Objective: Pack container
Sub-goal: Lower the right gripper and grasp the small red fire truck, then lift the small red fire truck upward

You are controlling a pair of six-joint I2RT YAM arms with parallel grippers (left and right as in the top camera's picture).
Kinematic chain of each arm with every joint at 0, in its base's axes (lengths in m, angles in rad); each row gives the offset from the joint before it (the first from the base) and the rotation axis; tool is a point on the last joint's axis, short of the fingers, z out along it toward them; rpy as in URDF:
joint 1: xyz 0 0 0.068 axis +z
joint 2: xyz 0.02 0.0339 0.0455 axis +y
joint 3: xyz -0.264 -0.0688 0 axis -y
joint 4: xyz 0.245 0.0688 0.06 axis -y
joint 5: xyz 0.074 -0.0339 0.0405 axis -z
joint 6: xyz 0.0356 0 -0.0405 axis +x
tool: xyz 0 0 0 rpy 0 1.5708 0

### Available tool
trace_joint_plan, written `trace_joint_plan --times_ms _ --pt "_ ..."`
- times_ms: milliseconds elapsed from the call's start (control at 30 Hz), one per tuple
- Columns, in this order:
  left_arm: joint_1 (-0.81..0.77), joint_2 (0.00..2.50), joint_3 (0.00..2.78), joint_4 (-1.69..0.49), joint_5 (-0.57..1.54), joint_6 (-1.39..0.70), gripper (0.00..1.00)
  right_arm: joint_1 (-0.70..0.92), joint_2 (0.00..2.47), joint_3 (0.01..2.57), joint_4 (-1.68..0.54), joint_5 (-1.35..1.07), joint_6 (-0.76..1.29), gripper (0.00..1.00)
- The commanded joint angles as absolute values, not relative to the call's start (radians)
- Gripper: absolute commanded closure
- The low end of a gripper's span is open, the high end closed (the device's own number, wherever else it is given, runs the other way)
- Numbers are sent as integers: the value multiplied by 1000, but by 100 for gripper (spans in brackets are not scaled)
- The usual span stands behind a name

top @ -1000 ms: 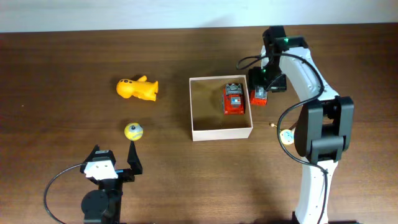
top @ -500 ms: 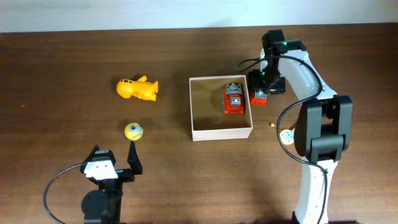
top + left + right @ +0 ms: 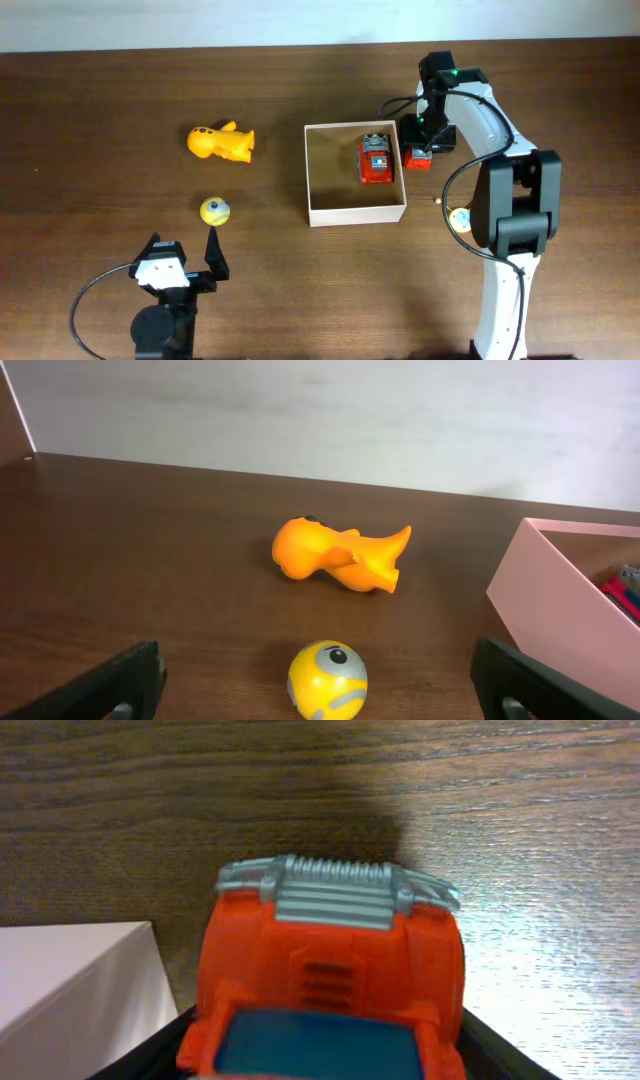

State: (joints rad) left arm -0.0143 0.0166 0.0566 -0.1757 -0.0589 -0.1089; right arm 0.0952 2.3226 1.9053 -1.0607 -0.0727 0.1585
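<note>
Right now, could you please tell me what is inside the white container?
One red toy truck lies in the container, near one side wall; the rest of the tan floor is bare. The floor beneath the truck is covered.

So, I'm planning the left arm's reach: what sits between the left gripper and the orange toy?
The yellow ball sits between the left gripper and the orange toy, apart from both; the left wrist view shows it best.

Yellow ball cut off by bottom edge; container (image 3: 550,600) cropped at right edge.
</note>
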Motion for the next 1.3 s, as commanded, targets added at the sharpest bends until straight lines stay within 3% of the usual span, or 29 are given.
trace_joint_plan --times_ms 0,267,567,933,1267 --pt "-10 14 51 -173 -48 -111 1 98 2335 1896 -1058 -24 165 36" --pt "-10 14 51 -173 -48 -111 1 98 2335 1896 -1058 12 165 37" --pt "-10 14 51 -173 -48 -111 1 98 2335 1896 -1058 12 164 46" --pt "-10 14 51 -173 -48 -111 1 98 2332 1919 -1082 12 164 46" --pt "-10 14 51 -174 -48 -111 1 98 2329 2101 -1208 12 140 46"
